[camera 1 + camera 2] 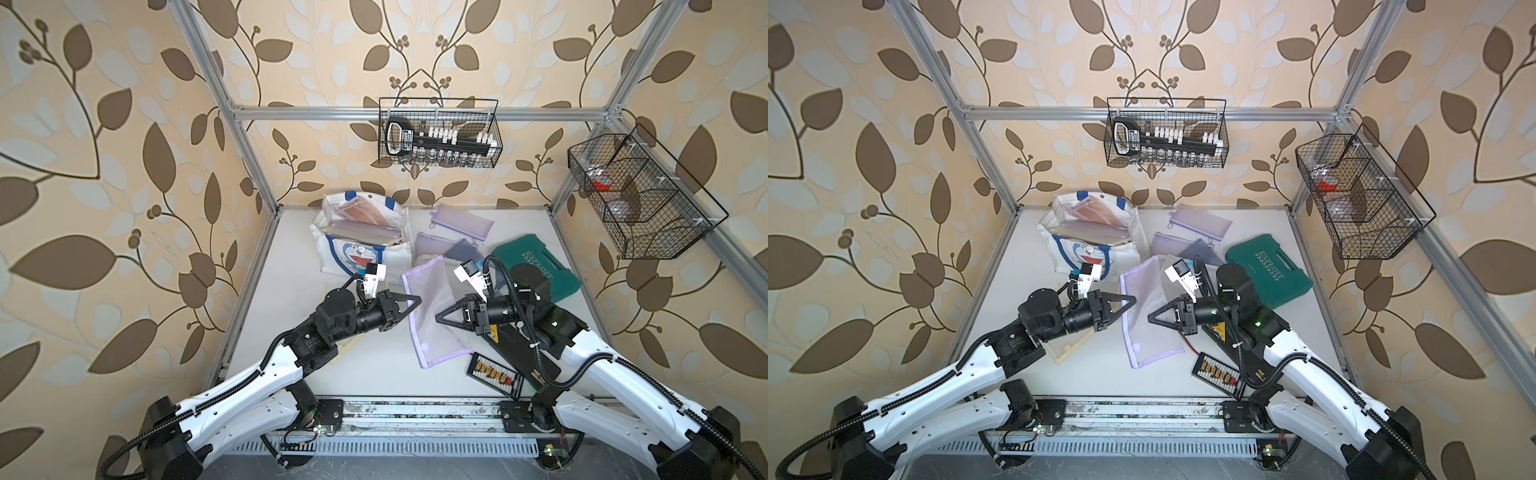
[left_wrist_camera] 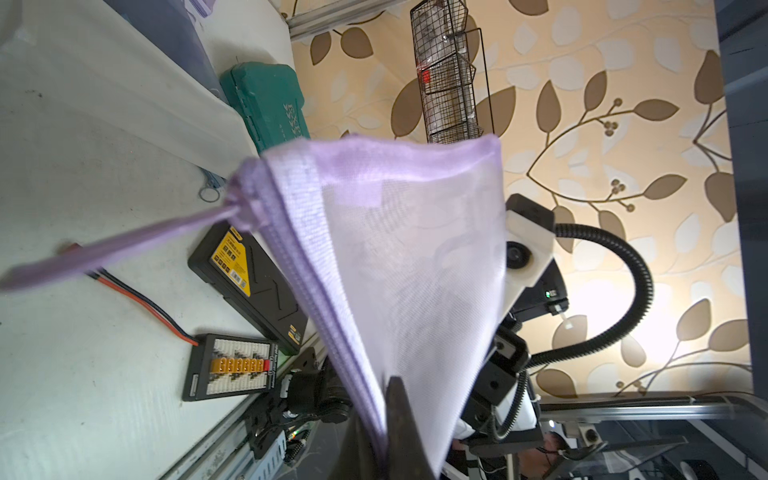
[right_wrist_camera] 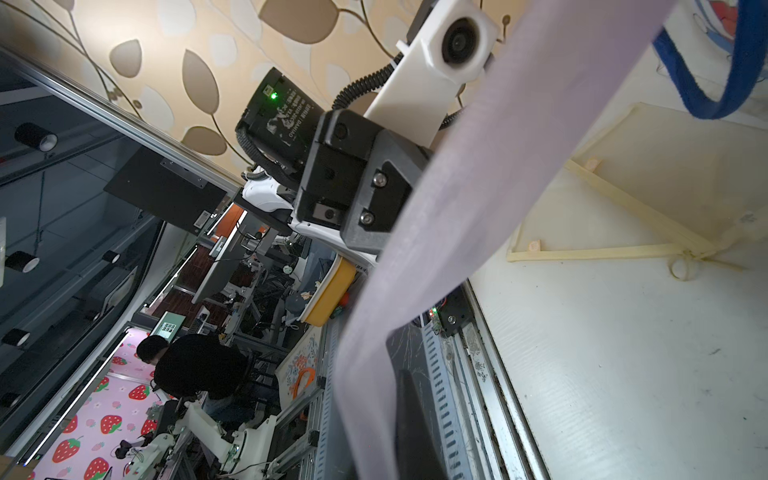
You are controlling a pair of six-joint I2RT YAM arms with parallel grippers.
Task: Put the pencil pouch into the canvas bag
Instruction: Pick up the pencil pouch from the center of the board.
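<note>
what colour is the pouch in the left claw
Pale lilac see-through mesh pouch with a purple zip edge, clearest in the left wrist view.

The 2 top views look steeply down from high above the front edge of the bench [image 1: 374,374] toward the back wall, far enough off to take in both arms; they share almost the same scene, shifted slightly sideways. Each wrist camera sits close behind its pincer, facing the other arm. The left wrist view looks along the left pincer [image 2: 374,415] through the lilac mesh pouch [image 2: 395,249] to the right arm's camera [image 2: 528,245]. The right wrist view looks past the right pincer [image 3: 395,390] and the pouch to the left arm's camera [image 3: 457,37].
</note>
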